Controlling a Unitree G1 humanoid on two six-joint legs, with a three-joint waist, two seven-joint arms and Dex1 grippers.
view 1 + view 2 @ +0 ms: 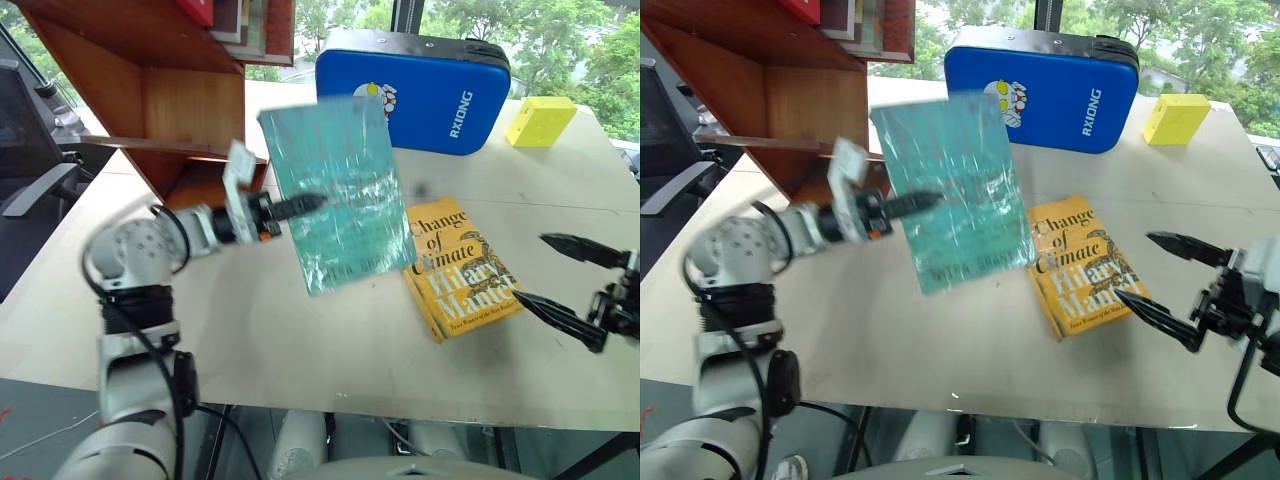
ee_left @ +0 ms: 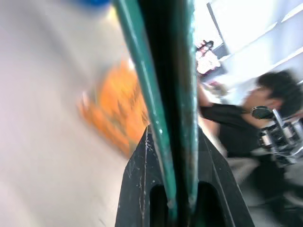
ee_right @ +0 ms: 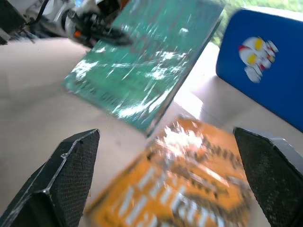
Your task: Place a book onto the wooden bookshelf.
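My left gripper (image 1: 305,204) is shut on the teal-green book (image 1: 338,190), holding it by its left edge, lifted off the table and tilted, front cover facing me. In the left wrist view the book's edge (image 2: 163,94) runs between the two black fingers (image 2: 137,189). The wooden bookshelf (image 1: 170,90) stands at the back left, just behind the left arm. My right gripper (image 1: 560,285) hovers open near the table's right edge, beside the yellow book. The right wrist view looks across at the lifted book (image 3: 142,71).
A yellow "Change of Climate" book (image 1: 458,268) lies flat on the table right of centre. A blue padded case (image 1: 412,88) stands at the back, with a small yellow block (image 1: 540,120) to its right. A person in black (image 2: 236,123) appears in the left wrist view.
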